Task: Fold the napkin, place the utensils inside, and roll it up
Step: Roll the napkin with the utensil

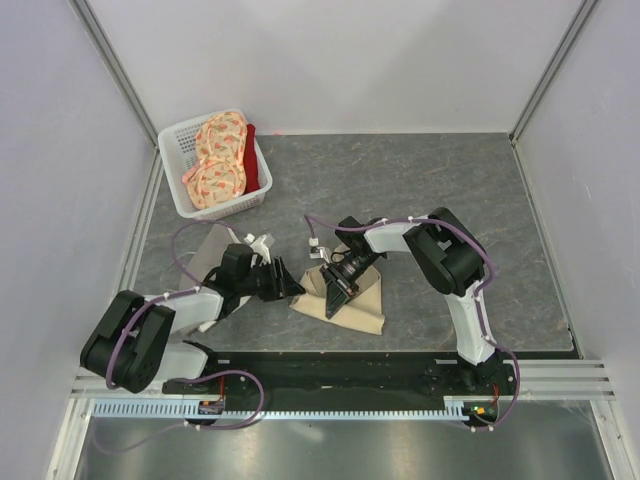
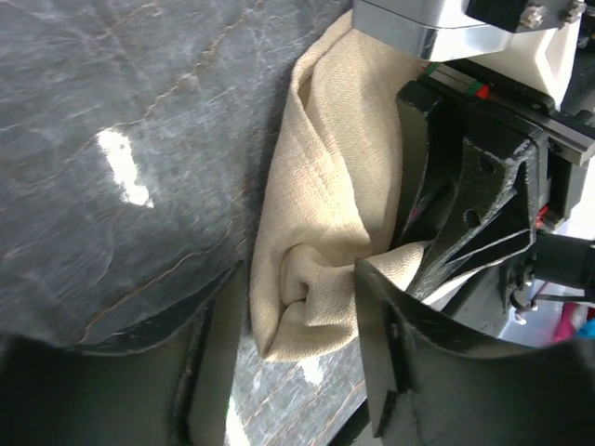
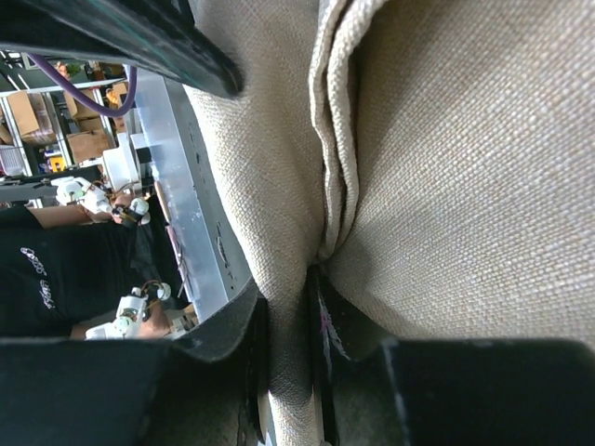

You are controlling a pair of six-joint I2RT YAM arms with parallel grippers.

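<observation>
The beige napkin (image 1: 355,303) lies bunched and partly rolled on the grey table in front of the arms. My left gripper (image 1: 288,283) is at its left end. In the left wrist view the jaws (image 2: 297,316) stand open on either side of the napkin's (image 2: 325,204) rolled end. My right gripper (image 1: 335,298) comes down onto the napkin's middle. In the right wrist view it (image 3: 288,325) is shut on a fold of the napkin (image 3: 446,167). The fork is hidden.
A white basket (image 1: 178,134) holding orange floral cloths (image 1: 220,155) and a red cloth stands at the back left. A grey-and-white cloth (image 1: 213,245) lies under my left arm. The black base rail (image 1: 340,375) runs along the near edge.
</observation>
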